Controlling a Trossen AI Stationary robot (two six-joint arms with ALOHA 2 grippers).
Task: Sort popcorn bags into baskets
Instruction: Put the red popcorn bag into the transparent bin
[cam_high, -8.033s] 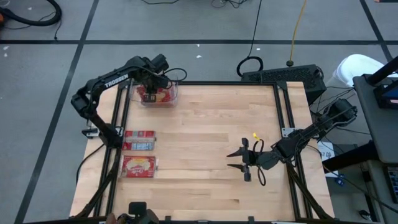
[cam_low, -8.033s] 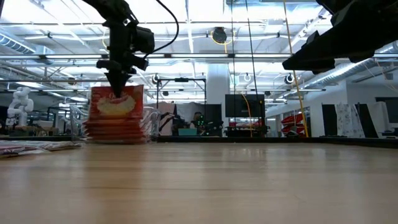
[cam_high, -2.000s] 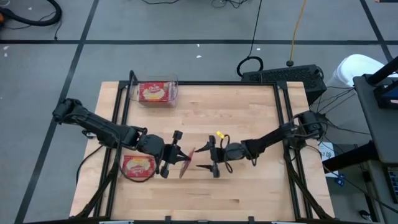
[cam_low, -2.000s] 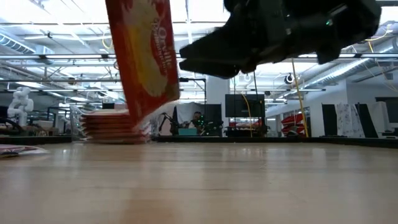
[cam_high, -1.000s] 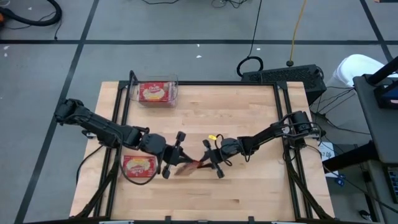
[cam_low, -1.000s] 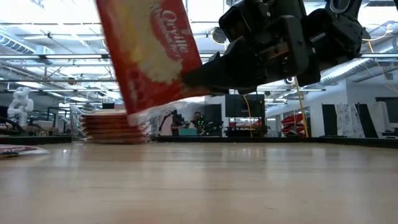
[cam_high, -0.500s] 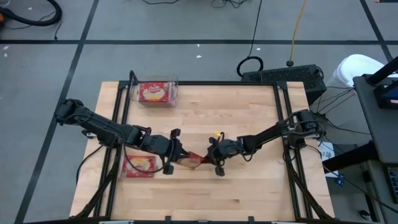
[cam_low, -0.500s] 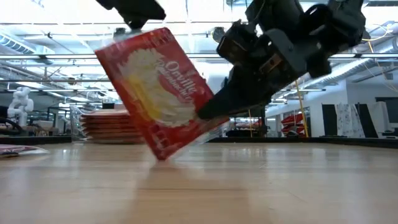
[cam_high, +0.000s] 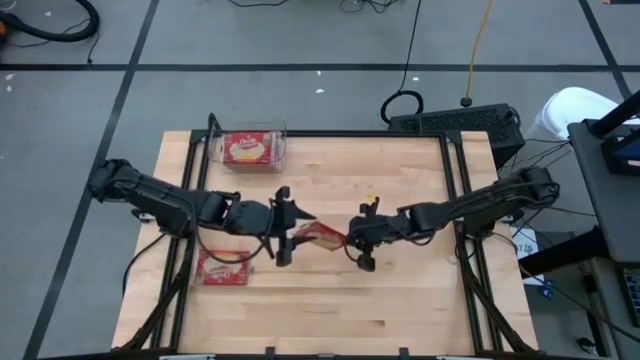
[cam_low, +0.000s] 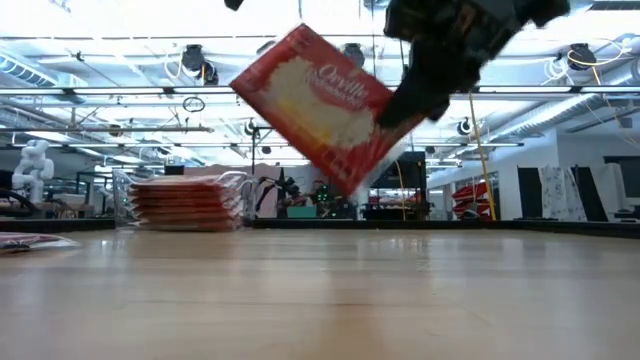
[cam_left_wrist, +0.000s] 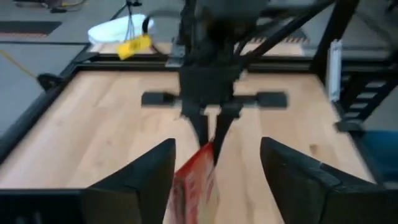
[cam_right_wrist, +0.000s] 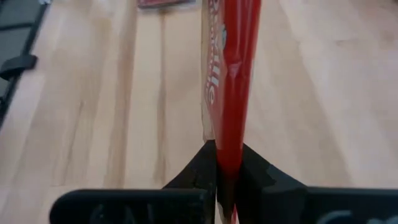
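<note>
A red popcorn bag (cam_high: 318, 235) hangs in the air over the middle of the table, with my right gripper (cam_high: 352, 238) shut on its right end. My left gripper (cam_high: 289, 226) stands open at the bag's left end. In the left wrist view its fingers (cam_left_wrist: 149, 177) stand on either side of the bag (cam_left_wrist: 196, 186) with a gap only on the right side. The clear basket (cam_high: 276, 150) at the far left holds a stack of bags (cam_low: 185, 200). Another bag (cam_high: 224, 268) lies flat on the table near the left edge. My right gripper pinches the bag's right-hand edge (cam_right_wrist: 229, 140) between its two fingers, slanting down from the table's right. The bag stands on edge and sticks out from the fingers toward the table's left. It is tilted, one corner (cam_low: 345, 185) lowest, and clear of the table.
Bare wood lies under the bag and on the table's right half. A black frame rail (cam_high: 462, 200) runs along the table's right side, and cables and a keyboard (cam_high: 455, 120) lie on the floor beyond the far edge.
My right gripper has shut on the bag's right end. My left gripper has opened and let go of the bag. The bag has gone from my left gripper to my right. My left gripper has moved toward the near edge.
</note>
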